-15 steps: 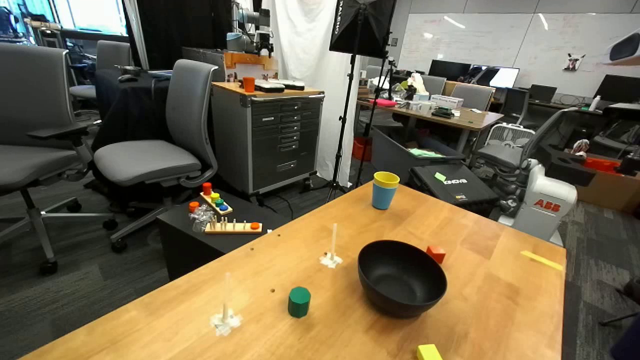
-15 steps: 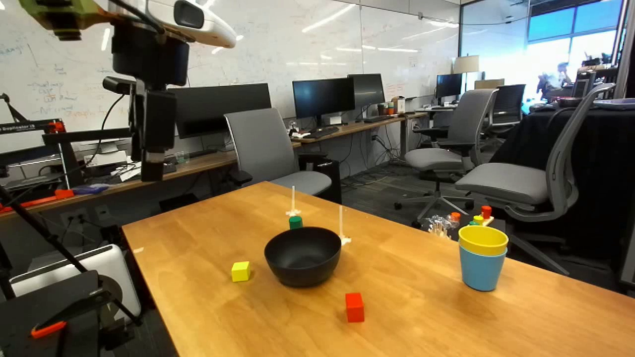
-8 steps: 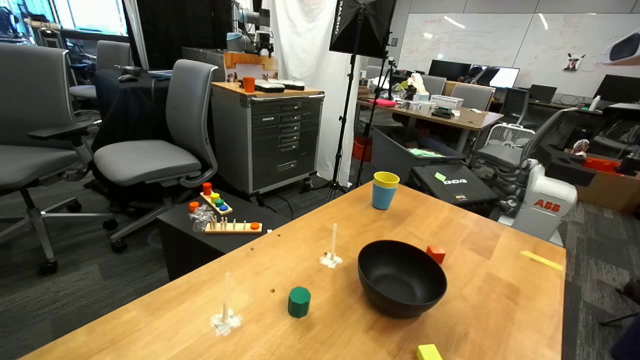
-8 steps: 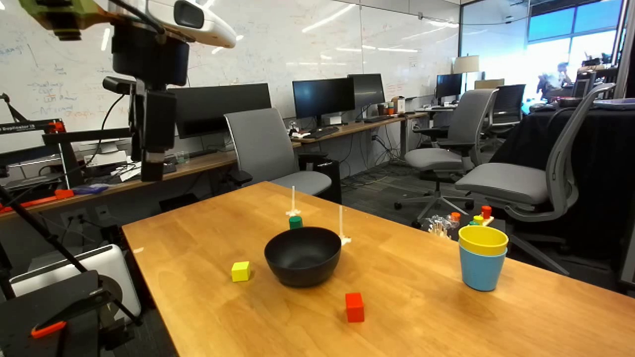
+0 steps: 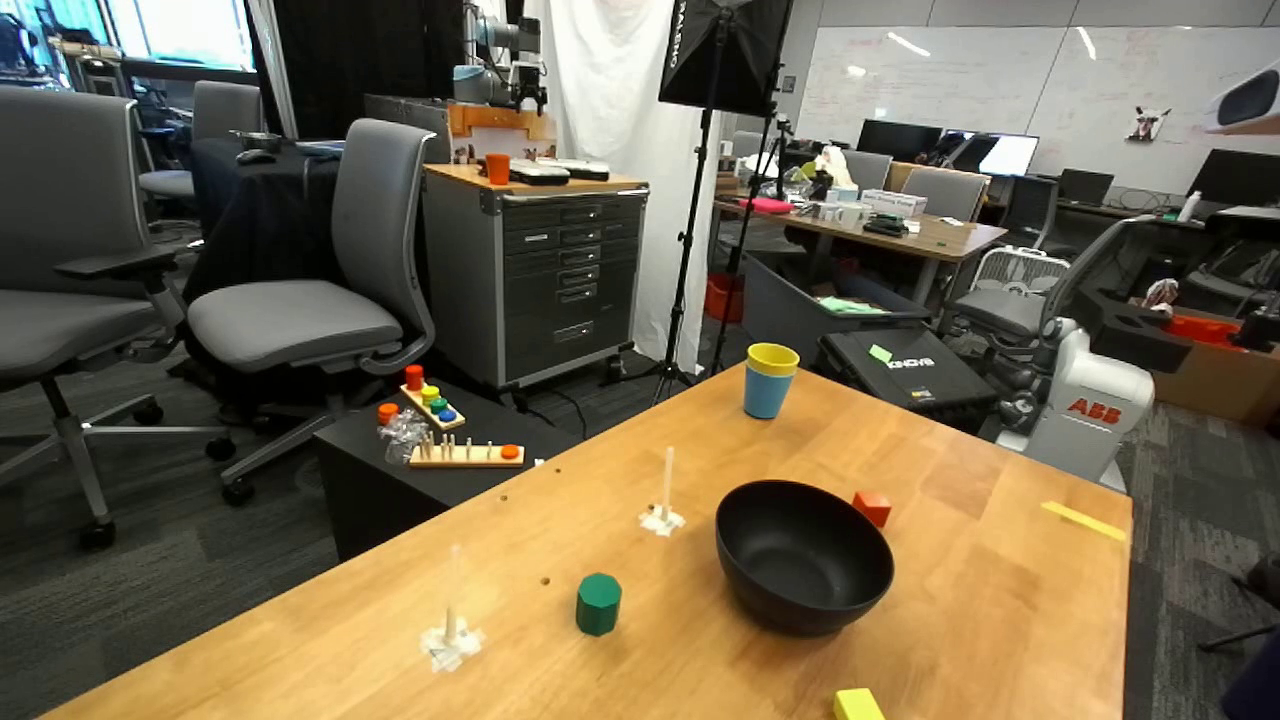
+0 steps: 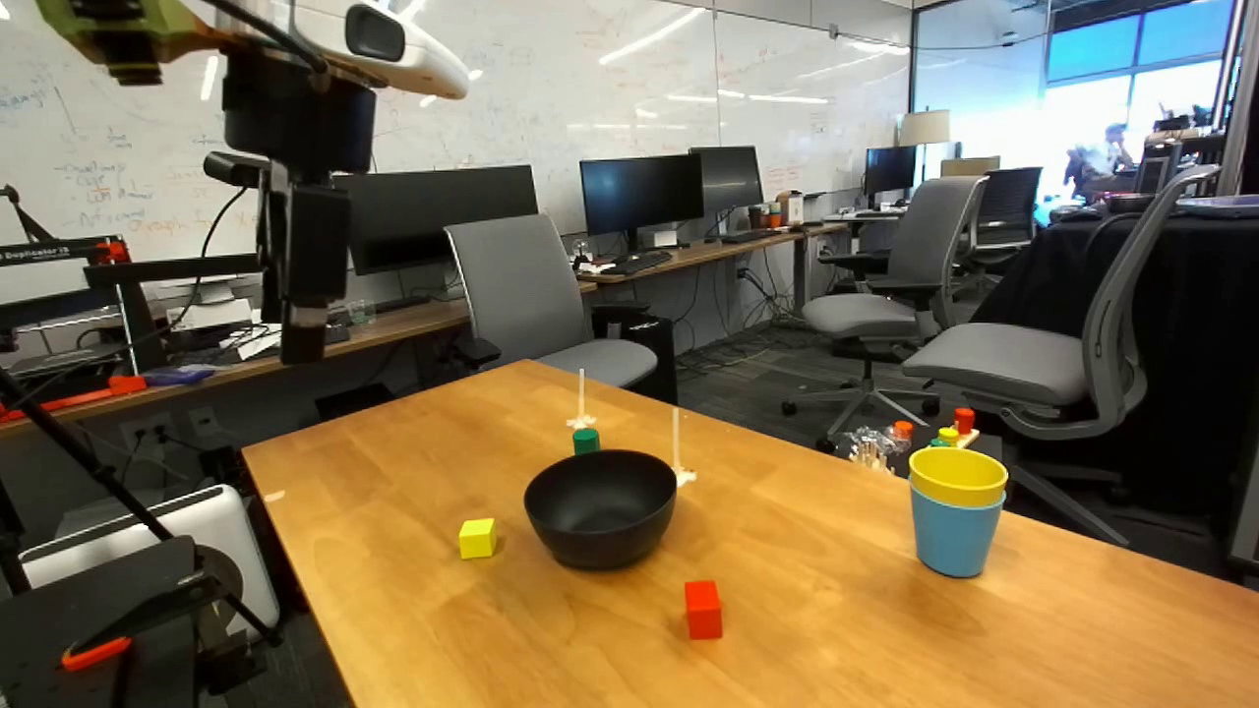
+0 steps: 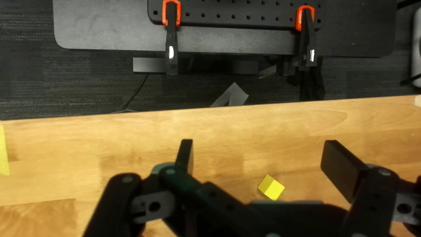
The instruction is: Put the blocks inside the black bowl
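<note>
— How is the gripper (image 7: 259, 154) held?
— In the wrist view its fingers (image 7: 343, 168) are spread wide apart. In an exterior view it is held high on the left, well above the wooden table (image 6: 836, 649).

— Where are the blocks (image 5: 598, 604) found?
— All three are set on the table, outside the black bowl (image 6: 600, 549). In an exterior view, the yellow block (image 6: 478, 539) is placed just left of the bowl, apart from it; the red block (image 6: 703, 612) to the near right; the green block (image 6: 586, 441) is stood on the far side, its foot hidden there by the bowl.

— Is any block shown in the wrist view?
— The yellow one is shown there, on the table below, between the fingers.

— What else is stood on the table?
— A yellow-and-blue cup (image 6: 956, 533) is placed at the right, well apart from the bowl; two thin sticks (image 6: 676, 444) are stood upright on the far side.
</note>
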You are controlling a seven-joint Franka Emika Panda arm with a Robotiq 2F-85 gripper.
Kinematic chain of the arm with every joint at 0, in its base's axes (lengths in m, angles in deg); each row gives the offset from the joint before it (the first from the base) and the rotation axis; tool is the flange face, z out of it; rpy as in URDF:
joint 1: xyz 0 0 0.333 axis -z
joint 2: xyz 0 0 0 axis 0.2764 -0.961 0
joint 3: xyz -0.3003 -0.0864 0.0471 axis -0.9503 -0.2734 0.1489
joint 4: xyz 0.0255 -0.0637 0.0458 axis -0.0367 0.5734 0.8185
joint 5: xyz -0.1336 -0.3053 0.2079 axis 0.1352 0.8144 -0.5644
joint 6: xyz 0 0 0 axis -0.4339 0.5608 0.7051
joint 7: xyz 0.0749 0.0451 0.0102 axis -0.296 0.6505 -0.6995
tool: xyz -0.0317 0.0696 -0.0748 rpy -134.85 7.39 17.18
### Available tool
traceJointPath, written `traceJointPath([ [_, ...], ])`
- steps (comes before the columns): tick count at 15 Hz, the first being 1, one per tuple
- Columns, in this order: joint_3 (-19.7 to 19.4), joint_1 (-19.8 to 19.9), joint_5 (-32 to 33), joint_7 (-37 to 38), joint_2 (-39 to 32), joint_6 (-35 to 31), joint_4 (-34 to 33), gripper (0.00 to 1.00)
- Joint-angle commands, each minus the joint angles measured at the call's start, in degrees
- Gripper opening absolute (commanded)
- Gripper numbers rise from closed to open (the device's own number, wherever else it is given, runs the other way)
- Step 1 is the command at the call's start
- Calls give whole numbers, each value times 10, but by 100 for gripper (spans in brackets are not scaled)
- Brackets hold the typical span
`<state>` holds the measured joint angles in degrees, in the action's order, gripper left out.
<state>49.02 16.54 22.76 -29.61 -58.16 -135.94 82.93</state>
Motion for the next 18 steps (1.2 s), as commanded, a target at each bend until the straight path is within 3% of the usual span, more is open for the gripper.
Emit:
traceJointPath([
  [1,-3,8,-23,-11,-2,-51,35,100],
  [7,0,-6,-99,-8,-14,-210,126,100],
  [13,11,-52,-207,-16,-93,-351,112,100],
  [18,40,-102,-300,-36,-151,-418,112,100],
])
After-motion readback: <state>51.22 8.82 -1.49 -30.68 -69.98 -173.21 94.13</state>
